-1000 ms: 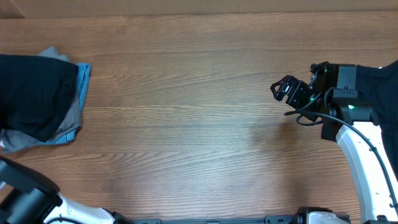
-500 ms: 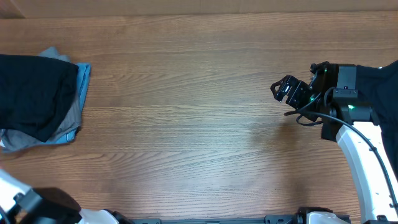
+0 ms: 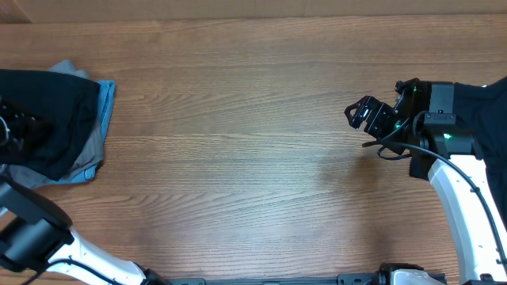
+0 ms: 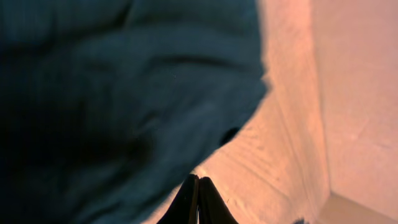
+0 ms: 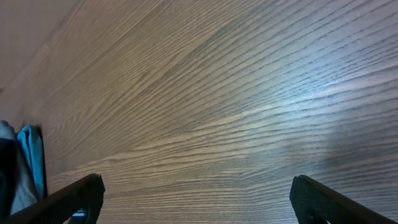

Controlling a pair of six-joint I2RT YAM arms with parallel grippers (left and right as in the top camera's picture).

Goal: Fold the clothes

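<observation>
The left arm comes in from the near-left corner, its left end effector (image 4: 195,190) over the clothes (image 3: 49,119), fingers pressed together. The right arm bends in from the right edge, its right end effector (image 3: 361,114) above the wood, fingers spread wide apart. One stack of clothes lies at the worktop's (image 3: 238,142) far left edge: soft black fabric on top, with grey and light-blue layers beneath. The worktop is straight-grained brown wood

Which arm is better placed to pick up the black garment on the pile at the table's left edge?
Left. The left gripper, shut, is directly over the black garment; the right gripper hangs open over the bare table, far across.
</observation>
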